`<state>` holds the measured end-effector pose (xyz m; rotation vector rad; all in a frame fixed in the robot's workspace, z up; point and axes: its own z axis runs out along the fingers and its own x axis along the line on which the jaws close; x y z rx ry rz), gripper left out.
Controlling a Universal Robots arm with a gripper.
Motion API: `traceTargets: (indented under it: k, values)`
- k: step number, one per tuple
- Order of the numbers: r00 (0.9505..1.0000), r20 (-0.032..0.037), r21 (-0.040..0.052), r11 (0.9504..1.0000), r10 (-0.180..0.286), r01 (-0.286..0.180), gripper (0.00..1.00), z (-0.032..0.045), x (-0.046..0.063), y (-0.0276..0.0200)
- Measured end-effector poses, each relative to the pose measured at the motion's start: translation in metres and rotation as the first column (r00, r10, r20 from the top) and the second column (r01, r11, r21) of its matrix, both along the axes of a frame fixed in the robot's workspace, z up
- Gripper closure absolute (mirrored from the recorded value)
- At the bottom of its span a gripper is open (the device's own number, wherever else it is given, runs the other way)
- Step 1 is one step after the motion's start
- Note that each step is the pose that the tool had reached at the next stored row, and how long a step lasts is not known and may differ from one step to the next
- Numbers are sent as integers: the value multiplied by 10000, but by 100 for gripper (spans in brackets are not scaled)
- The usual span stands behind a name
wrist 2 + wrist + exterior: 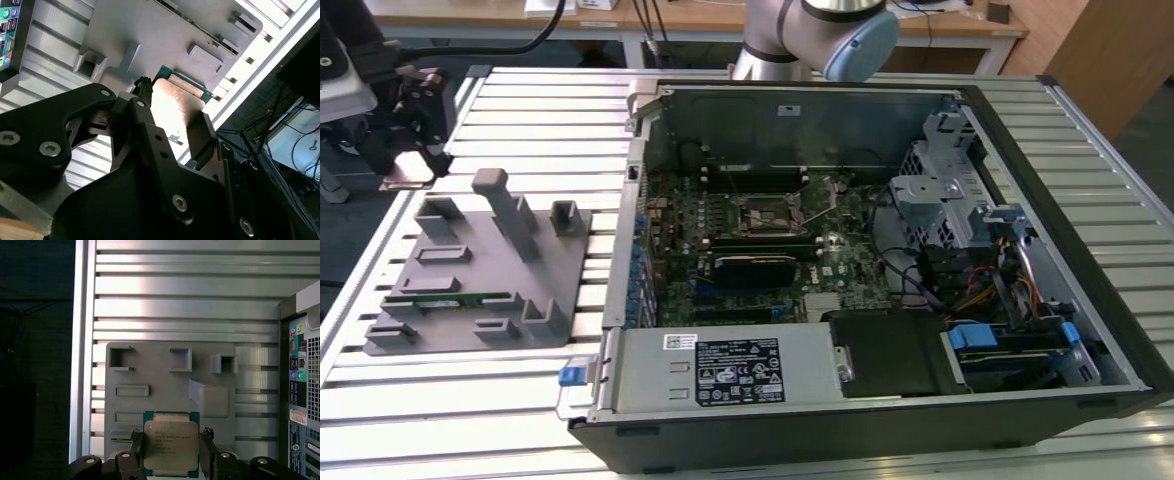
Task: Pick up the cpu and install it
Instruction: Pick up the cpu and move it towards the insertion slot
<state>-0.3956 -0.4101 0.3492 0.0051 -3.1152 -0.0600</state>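
At the exterior view's far left, the gripper [408,168] pinches the cpu [171,442] by opposite edges — likely light, stiff, fragile, slip-prone.

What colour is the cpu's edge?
The cpu has a teal-green edge around a silver top; clearest in the first wrist view.

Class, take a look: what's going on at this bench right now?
The robot arm's gripper holds the cpu by two opposite edges, close to the grey fixture plate on the slatted table. The open computer case lies toward the exterior view's right of that plate. The cpu has not reached the motherboard socket yet.
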Motion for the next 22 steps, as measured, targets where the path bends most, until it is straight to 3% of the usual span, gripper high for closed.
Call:
traceTargets:
  k: [22]
  values:
    - [10000,-4,0,10000,1,-1,47,0,181,0]
